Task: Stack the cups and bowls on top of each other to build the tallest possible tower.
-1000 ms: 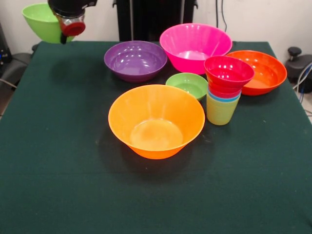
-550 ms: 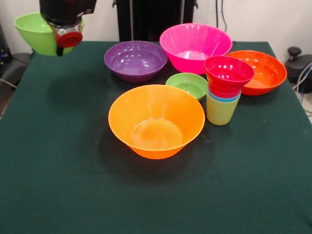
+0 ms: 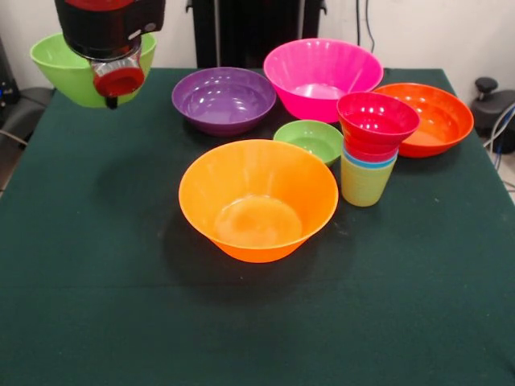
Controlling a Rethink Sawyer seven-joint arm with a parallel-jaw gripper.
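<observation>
Shifted toward the middle of the counter and a little higher than a moment ago, the end effector [image 3: 113,100] carries the lime bowl [image 3: 68,68] well above the counter [image 3: 96,305]. Its fingers are hidden behind the black housing and red collar, so I cannot tell how far they are parted; the bowl hangs tilted at the arm's far side, clear of the cloth, so it appears to be gripped by its rim.

The coming move turns on one relation: the tower [image 3: 372,149] lies far across the counter from the carried bowl, toward the picture's right and somewhat nearer the camera. It stands upright, its axis vertical: yellow-green cup [image 3: 364,185] at the bottom, a blue rim [image 3: 368,162] showing above it, then red, with the small red bowl [image 3: 378,121] open on top. By my judgement the lime bowl must travel sideways, be levelled, and come down centred on that red bowl.

Between the two lie the purple bowl [image 3: 224,100], the big orange bowl [image 3: 257,199] and the small green bowl [image 3: 309,141], which sits just beside the tower. Behind stand the pink bowl [image 3: 323,78] and the red-orange bowl [image 3: 430,118]. All of these loose bowls are empty.
</observation>
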